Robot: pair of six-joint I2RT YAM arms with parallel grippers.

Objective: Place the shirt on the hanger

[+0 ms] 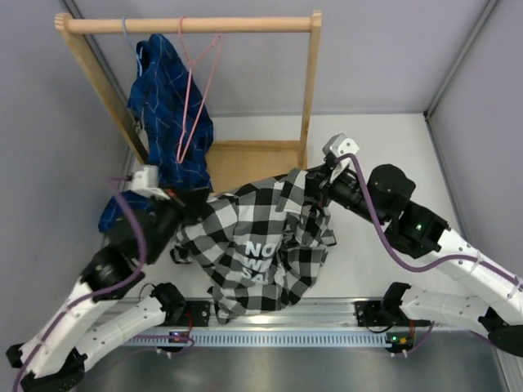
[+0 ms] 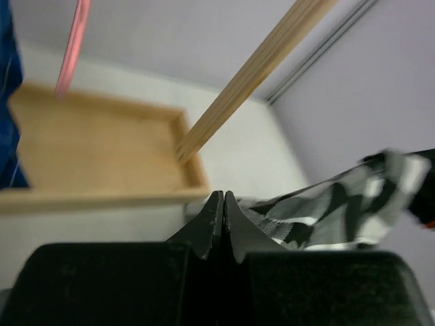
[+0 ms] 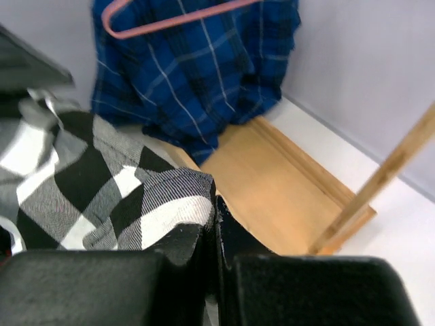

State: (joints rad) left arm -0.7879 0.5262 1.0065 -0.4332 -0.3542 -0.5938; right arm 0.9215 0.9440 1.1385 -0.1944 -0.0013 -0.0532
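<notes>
The black-and-white check shirt hangs stretched between my two grippers above the table's front. My left gripper is shut on its left edge; in the left wrist view the jaws are pressed together with the check fabric trailing off to the right. My right gripper is shut on the shirt's right edge; in the right wrist view the fabric drapes over the left finger at the closed jaws. The pink wire hanger hangs from the wooden rail, in front of a blue plaid shirt. It shows in the right wrist view too.
A wooden rack with a top rail, a right post and a flat base stands at the back. A blue plaid shirt hangs on it at the left. Grey walls close in on both sides.
</notes>
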